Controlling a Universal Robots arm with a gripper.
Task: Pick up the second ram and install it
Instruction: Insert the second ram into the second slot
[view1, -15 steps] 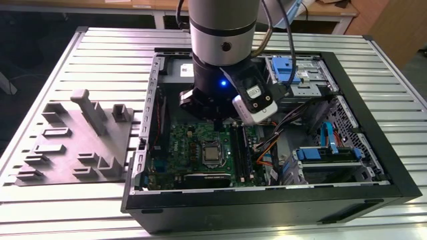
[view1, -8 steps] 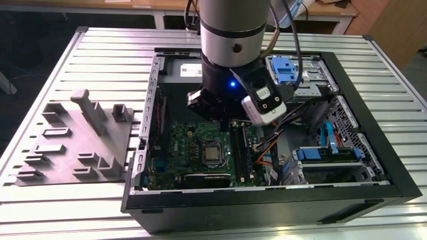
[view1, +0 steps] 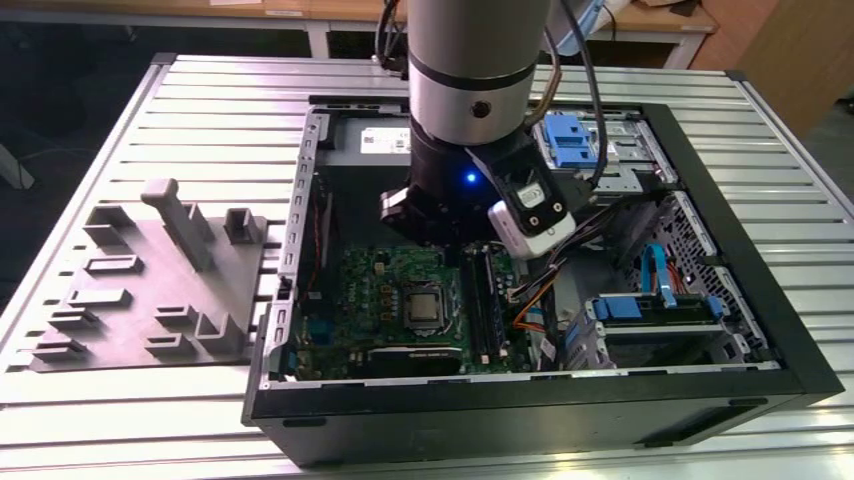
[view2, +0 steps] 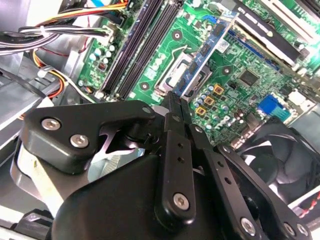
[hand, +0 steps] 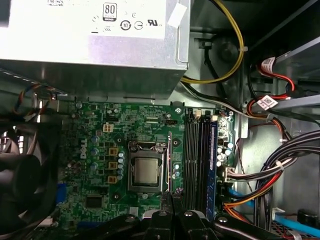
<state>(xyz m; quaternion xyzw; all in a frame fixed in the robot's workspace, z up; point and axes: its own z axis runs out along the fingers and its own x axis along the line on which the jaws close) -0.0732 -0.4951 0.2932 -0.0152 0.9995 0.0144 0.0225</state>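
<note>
Jaws pinching the ram (view2: 207, 50), holding it above the motherboard (hand: 100, 130) by the processor socket (hand: 146, 171), inside an open case (view1: 534, 400).

Arm (view1: 461, 70) upright, wrist pointing down, end effector (view2: 177, 100) clamped on the second ram (view2: 209, 50).

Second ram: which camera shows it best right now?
Second wrist view: the second ram shows its chip face, clamped in the gripper. First wrist view gives its thin edge; in the exterior view the arm hides it.
</note>
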